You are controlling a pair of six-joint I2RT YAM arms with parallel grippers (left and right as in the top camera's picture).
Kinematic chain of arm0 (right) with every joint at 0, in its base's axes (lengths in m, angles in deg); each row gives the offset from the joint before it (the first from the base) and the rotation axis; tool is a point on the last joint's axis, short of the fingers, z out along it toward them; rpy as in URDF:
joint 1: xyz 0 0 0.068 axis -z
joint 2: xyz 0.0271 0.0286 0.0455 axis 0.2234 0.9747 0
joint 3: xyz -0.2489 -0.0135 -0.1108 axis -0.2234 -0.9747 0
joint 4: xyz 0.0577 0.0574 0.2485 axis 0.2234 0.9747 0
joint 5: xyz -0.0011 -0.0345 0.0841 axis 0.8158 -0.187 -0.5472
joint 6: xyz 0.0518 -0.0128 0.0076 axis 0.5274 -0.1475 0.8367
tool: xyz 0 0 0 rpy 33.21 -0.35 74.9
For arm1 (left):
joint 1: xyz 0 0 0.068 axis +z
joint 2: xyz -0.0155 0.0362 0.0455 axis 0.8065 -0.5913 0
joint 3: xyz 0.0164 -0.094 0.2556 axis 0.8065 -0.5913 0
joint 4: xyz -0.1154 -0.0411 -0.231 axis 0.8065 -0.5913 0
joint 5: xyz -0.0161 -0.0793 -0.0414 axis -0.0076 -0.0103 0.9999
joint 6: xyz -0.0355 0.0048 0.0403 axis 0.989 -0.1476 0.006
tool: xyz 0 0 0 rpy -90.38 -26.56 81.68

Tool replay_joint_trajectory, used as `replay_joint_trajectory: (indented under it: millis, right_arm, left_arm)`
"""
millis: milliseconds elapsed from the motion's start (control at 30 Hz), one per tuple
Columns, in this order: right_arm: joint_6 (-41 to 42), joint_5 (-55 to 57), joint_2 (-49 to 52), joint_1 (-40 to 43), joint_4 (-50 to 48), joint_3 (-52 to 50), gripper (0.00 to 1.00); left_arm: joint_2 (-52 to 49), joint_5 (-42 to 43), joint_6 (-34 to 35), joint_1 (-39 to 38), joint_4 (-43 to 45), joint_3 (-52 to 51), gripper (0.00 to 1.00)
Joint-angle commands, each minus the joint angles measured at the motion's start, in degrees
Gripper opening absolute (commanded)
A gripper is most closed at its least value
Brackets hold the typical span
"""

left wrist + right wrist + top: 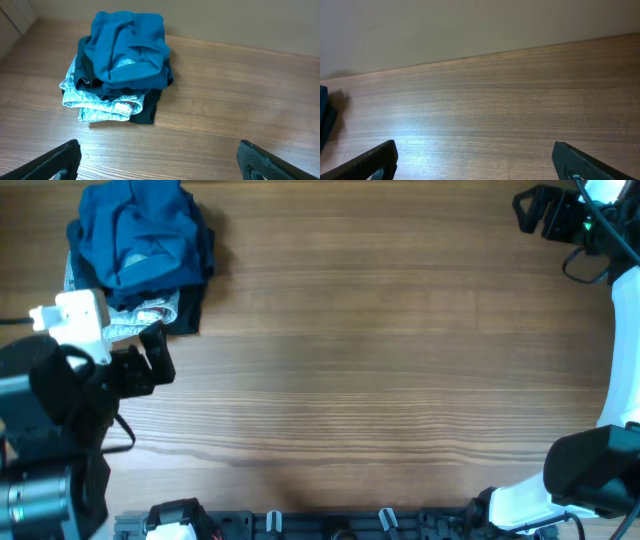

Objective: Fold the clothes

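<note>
Overhead, the clothes [140,235] lie heaped at the far left corner of the counter [380,380]: a deep teal-blue bundle, crumpled, with soft folds across its top. The bundle rests on a black garment [190,310] and a light-blue denim piece [95,107], both flat on the counter. My left wrist view shows a small pale mark on the teal cloth, perhaps a label. My left gripper [155,360] hangs at the counter's left side, just short of the pile, jaws spread wide and empty. My right gripper [530,210] sits at the counter's far right corner, equally wide and empty.
</note>
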Motion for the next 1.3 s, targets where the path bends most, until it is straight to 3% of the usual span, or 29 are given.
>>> replay_joint_trajectory:
  millis: [0,100,200,400,600,933,1267]
  right_arm:
    - [-1.14,0.81,-1.09,-0.09,-0.07,1.22,1.00]
    - [-1.14,0.83,-1.09,-0.09,-0.09,1.22,1.00]
    - [-1.14,0.83,-1.09,-0.09,-0.09,1.22,1.00]
    - [-1.14,0.83,-1.09,-0.09,-0.09,1.22,1.00]
    - [-1.14,0.83,-1.09,-0.09,-0.09,1.22,1.00]
    - [-1.11,0.81,-1.09,-0.09,-0.07,1.22,1.00]
    - [-1.11,0.83,-1.09,-0.09,-0.07,1.22,1.00]
  left_arm:
    - [6.29,1.14,0.76,-1.29,-0.15,-0.11,1.00]
    - [12.04,2.01,1.01,-4.17,-1.92,-1.05,1.00]
    - [19.89,1.99,1.01,-6.12,4.48,-8.22,1.00]
    - [36.37,4.00,2.08,-7.61,34.05,-37.07,1.00]
    - [44.39,6.67,4.96,-7.61,51.25,-56.04,1.00]
    - [48.26,0.61,6.78,-7.61,52.50,-63.39,1.00]
    - [48.52,0.22,6.75,-7.50,56.89,-70.38,1.00]
